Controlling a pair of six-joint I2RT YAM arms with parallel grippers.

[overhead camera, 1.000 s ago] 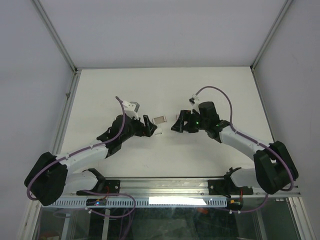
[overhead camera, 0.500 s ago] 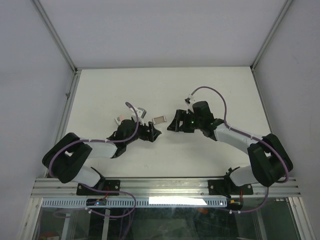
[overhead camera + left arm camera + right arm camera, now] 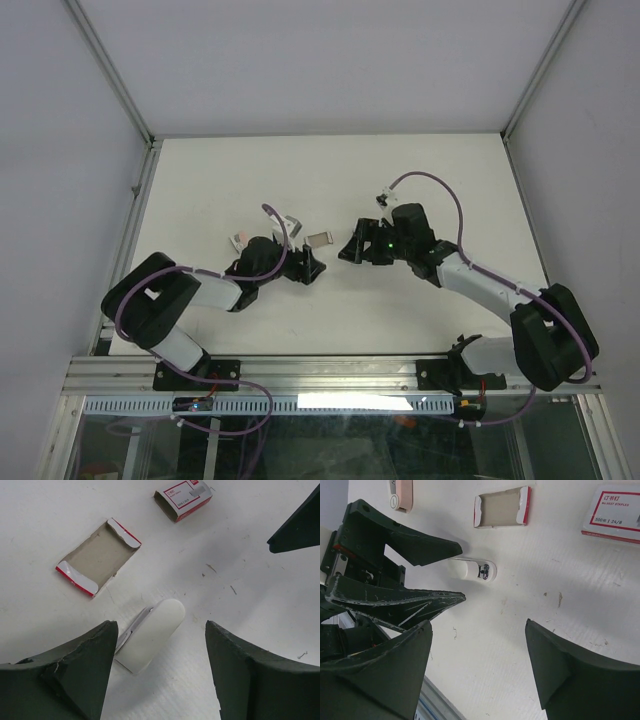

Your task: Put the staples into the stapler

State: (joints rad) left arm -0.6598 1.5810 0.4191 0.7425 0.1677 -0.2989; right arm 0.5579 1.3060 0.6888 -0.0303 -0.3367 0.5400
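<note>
A small white rounded piece [image 3: 152, 632] lies flat on the table with a thin silvery strip [image 3: 131, 630] along its left side. I cannot tell whether that strip is the staples. My left gripper [image 3: 161, 625] stands open astride it, and the piece lies nearer the left finger [image 3: 85, 670]. The greyish inner tray [image 3: 98, 556] lies just beyond, with nothing in it. The red-and-white sleeve [image 3: 182, 493] lies farther off. The pink stapler [image 3: 401, 494] rests apart, behind the left gripper [image 3: 308, 265]. My right gripper [image 3: 479, 624] hangs open over bare table, facing the left one.
Small dark marks lie scattered on the white table [image 3: 330, 170]. An aluminium rail [image 3: 330, 375] runs along the near edge. The enclosure's walls and corner posts [image 3: 140, 160] bound the sides.
The left arm has folded in and its gripper has slid slightly right and nearer, over the white piece, with its jaws a little narrower. The right gripper has barely moved.
</note>
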